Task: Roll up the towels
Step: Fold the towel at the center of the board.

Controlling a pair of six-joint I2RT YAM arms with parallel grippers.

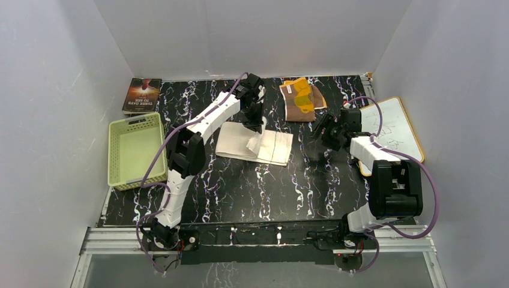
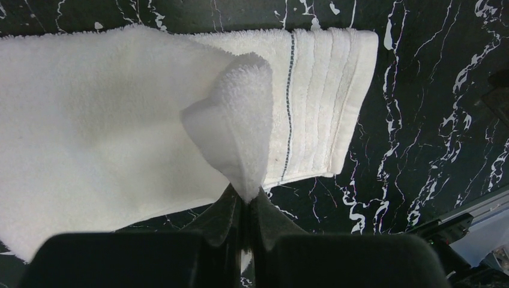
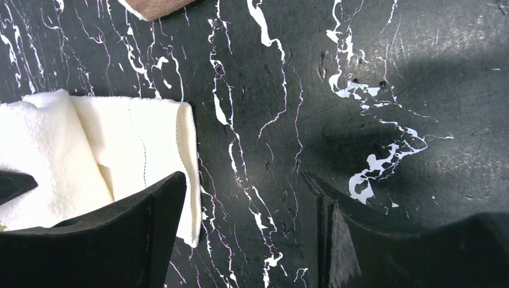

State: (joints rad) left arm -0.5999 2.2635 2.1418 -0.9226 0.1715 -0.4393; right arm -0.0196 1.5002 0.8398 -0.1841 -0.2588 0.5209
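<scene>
The cream-white towel (image 1: 255, 144) lies flat on the black marbled table, left of centre. My left gripper (image 1: 254, 126) is shut on a pinched-up fold of the towel (image 2: 237, 129), lifted into a peak above the flat part. A thin dark stitched line (image 2: 290, 108) runs near its right hem. The brown towel with yellow-orange pattern (image 1: 302, 99) lies crumpled at the back. My right gripper (image 1: 324, 133) hangs open over bare table, right of the white towel (image 3: 138, 144); only a brown towel corner (image 3: 157, 7) shows at the top of its view.
A pale green basket (image 1: 135, 150) stands at the left edge, with a dark book (image 1: 142, 95) behind it. A white board with a wooden frame (image 1: 393, 129) lies at the right. White walls close in on three sides.
</scene>
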